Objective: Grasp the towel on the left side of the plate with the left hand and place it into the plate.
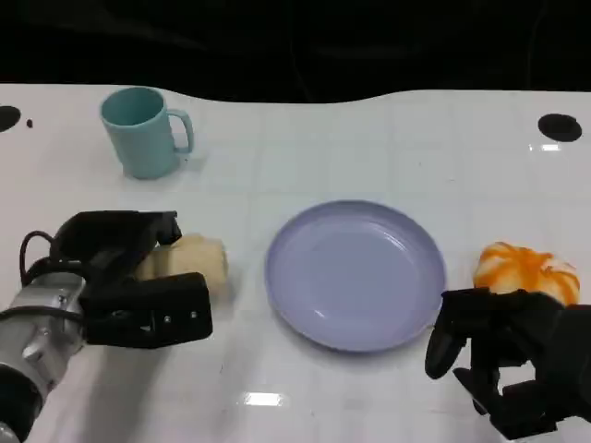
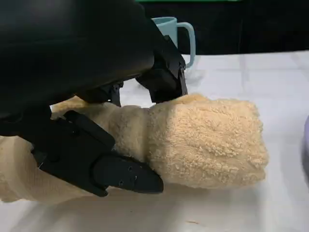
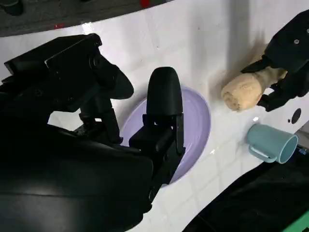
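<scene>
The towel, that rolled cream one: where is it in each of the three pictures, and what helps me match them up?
Head view: the towel lies left of the plate, inside the left hand.
Left wrist view: the towel fills the centre, black fingers around it.
Right wrist view: the towel sits toward the upper right, beyond the plate.
Shared landmark: the teal mug, near the towel in all three.

Cream towel (image 1: 196, 262), lavender plate (image 1: 355, 274), teal mug (image 1: 141, 132), orange-and-white striped object (image 1: 524, 270), white table (image 1: 369, 148), black hands
</scene>
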